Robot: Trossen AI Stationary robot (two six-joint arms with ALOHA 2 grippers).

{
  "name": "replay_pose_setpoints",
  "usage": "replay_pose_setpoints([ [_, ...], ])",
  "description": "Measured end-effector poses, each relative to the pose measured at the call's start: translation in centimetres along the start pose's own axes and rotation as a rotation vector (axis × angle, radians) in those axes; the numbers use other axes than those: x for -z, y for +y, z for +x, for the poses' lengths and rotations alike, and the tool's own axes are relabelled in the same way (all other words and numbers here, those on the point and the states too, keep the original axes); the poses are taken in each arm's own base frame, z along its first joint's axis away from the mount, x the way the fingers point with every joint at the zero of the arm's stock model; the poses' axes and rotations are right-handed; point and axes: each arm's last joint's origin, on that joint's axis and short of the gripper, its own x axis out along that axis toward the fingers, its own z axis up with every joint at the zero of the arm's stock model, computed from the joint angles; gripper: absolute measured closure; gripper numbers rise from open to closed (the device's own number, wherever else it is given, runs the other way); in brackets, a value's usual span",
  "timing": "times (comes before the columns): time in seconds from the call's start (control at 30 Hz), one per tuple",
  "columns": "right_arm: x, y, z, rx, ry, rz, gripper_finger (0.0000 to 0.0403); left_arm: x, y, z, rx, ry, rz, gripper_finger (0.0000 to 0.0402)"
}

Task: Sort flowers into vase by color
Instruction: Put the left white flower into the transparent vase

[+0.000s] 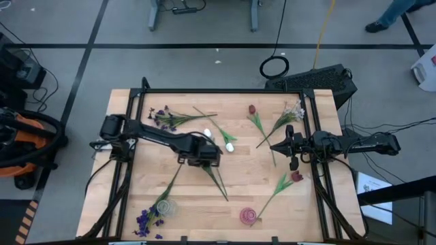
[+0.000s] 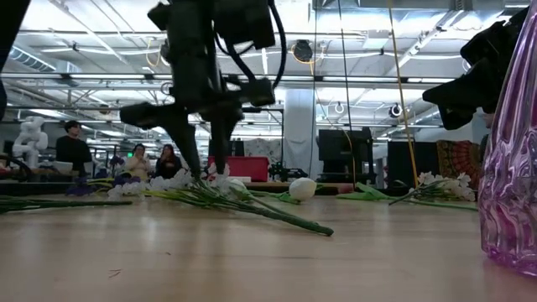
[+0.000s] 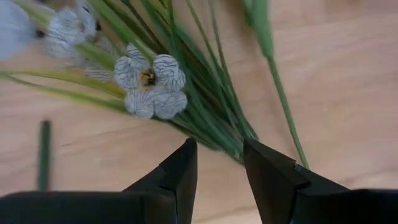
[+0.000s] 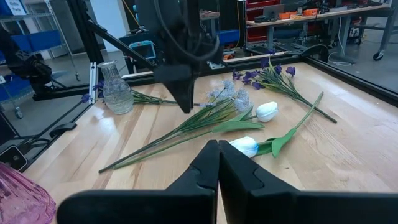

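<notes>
Left gripper [image 1: 206, 158] sitting mid-table, open fingers still above the pale-blue blossom cluster [image 3: 151, 85] and its green stems. White tulips [image 1: 230, 146] lying just beside it, crowding the right flank. Right gripper [image 1: 276, 146] hovering at the right edge, fingers closed. Tulips and green stems lying between the two. Near edge partly blocked by clear vase [image 1: 165, 206] and pink vase [image 1: 248, 216].

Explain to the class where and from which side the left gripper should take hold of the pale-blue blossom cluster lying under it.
Grip the bundled green stems, not the striped blossoms. The pale-blue blossom cluster lies flat on the wooden table, so come straight down from above, fingers either side of the stems. The left gripper is already open just short of where they narrow together.
</notes>
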Motion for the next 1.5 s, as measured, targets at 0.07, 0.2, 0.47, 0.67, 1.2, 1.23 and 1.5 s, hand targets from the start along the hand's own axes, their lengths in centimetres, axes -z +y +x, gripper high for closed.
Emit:
replay_pose_setpoints([
  [0.07,0.0,0.0,0.0,0.000,0.000,0.000,0.0403,0.0,-0.1,0.8,-0.013,0.006,-0.019,0.0265],
  [0.2,0.0,0.0,0.0,0.000,0.000,0.000,0.0403,0.1,-0.1,2.2,-0.047,0.023,-0.046,0.0265],
  [0.47,0.0,0.0,0.0,0.000,0.000,0.000,0.0403,-0.3,-0.8,4.2,-0.025,0.022,-0.047,0.0265],
  [0.67,0.0,0.0,0.0,0.000,0.000,0.000,0.0403,-1.0,-0.4,4.2,-0.059,0.026,-0.058,0.0298],
  [1.2,0.0,0.0,0.0,0.000,0.000,0.000,0.0403,-0.8,2.2,-6.1,0.009,-0.282,0.064,0.0397],
  [1.23,0.0,0.0,0.0,0.001,0.000,0.000,0.0403,-0.6,2.4,-7.4,0.048,-0.319,0.089,0.0398],
  [1.5,0.0,0.0,0.0,0.001,0.001,0.000,0.0403,0.9,5.3,-15.2,0.224,-0.471,0.445,0.0400],
])
